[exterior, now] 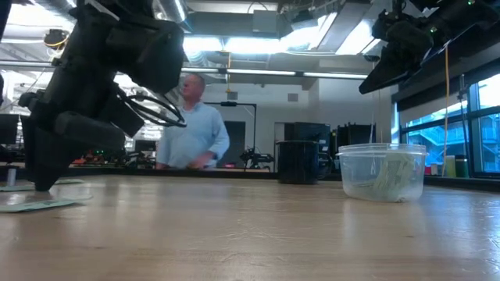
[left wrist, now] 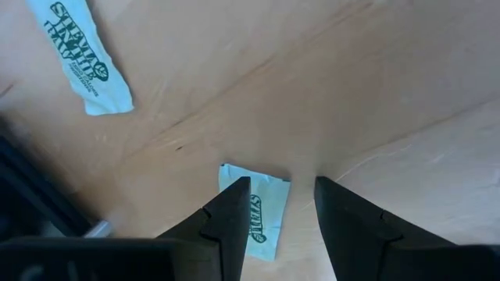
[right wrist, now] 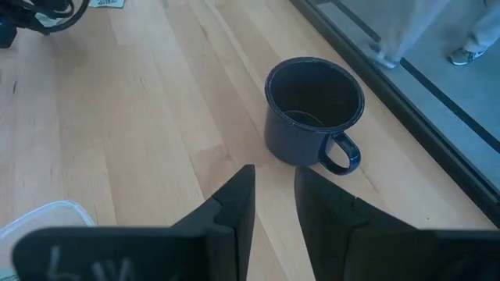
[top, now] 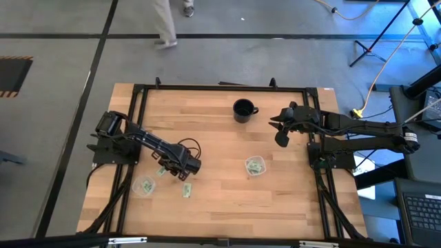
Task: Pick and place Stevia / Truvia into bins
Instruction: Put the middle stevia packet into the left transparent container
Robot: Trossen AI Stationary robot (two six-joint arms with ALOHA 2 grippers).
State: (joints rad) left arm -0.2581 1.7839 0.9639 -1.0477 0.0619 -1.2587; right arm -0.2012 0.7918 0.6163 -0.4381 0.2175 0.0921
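My left gripper (top: 191, 167) (left wrist: 281, 183) is open and points down close over the table. A pale green-white Stevia sachet (left wrist: 262, 215) lies flat under it, partly beneath one finger (left wrist: 230, 211). More sachets lie flat nearby (left wrist: 82, 55) (top: 162, 171) (top: 186, 191) (exterior: 35, 205). One clear cup (top: 143, 186) stands left of that gripper. The other cup (top: 255, 165) (exterior: 383, 172) holds several sachets. My right gripper (top: 280, 138) (right wrist: 273, 170) hovers high near the black mug, its fingers a narrow gap apart and holding nothing. My left gripper comes from above, pointing down, with one finger (left wrist: 230, 211) over the sachet's long edge (left wrist: 258, 226) and the other beside it on bare wood. I cannot tell whether the fingers touch the sachet, which lies flat on the table.
The black mug (top: 242, 110) (right wrist: 312, 109) stands near the table's far edge, beside my right gripper. A black frame (top: 134, 131) runs round the tabletop. A person (exterior: 195, 125) stands beyond the far edge. Bare wood lies over part of the gap between the two cups and along the near edge.
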